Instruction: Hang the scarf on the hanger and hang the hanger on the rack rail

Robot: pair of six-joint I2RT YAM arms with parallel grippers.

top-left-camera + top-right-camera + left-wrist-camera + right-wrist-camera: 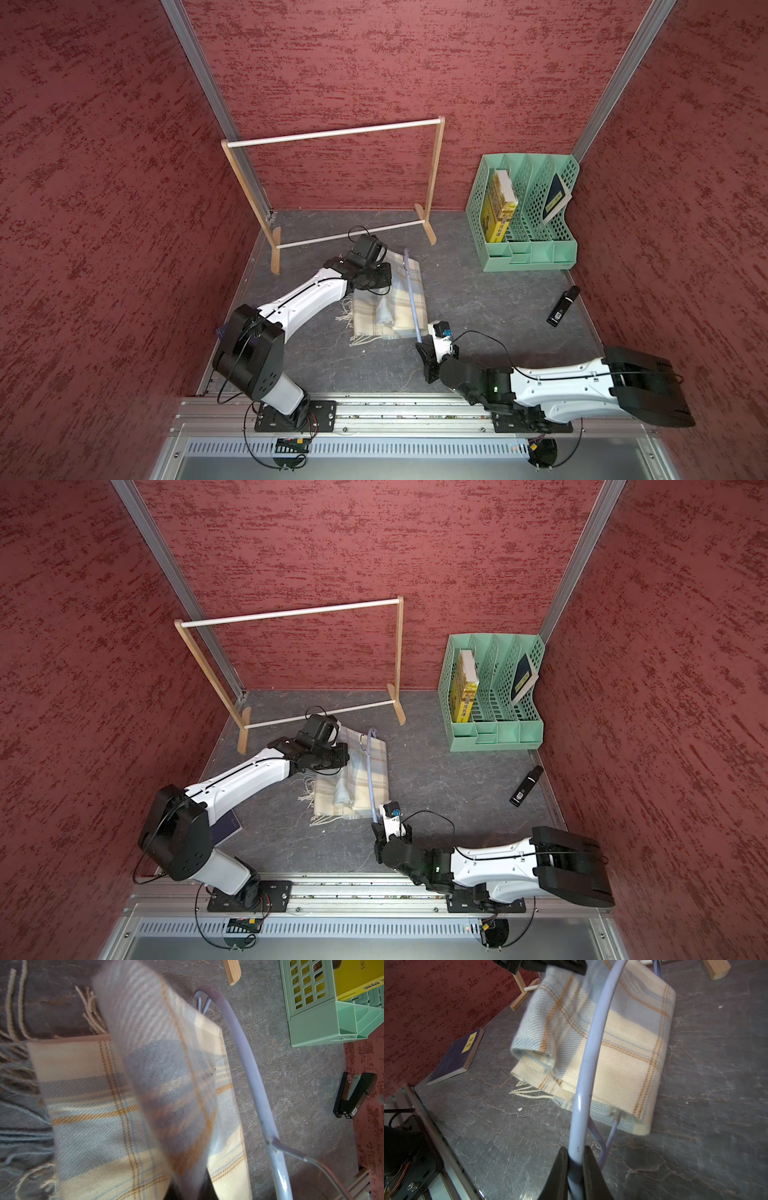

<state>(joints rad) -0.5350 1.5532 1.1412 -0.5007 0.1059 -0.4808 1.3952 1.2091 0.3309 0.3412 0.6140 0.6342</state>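
A cream and pale-blue plaid scarf lies folded on the dark table, fringe trailing from one end and one layer raised off the pile. A thin pale-blue hanger arches tilted over its edge, and its slim lower bar seems to run into the fold.

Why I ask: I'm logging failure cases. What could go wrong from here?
The left gripper pinches just one raised fold of the scarf; it might slip free or drag the stacked layers along. The right gripper clamps the hanger at its very end, so the cloth's weight could twist it in the jaws.
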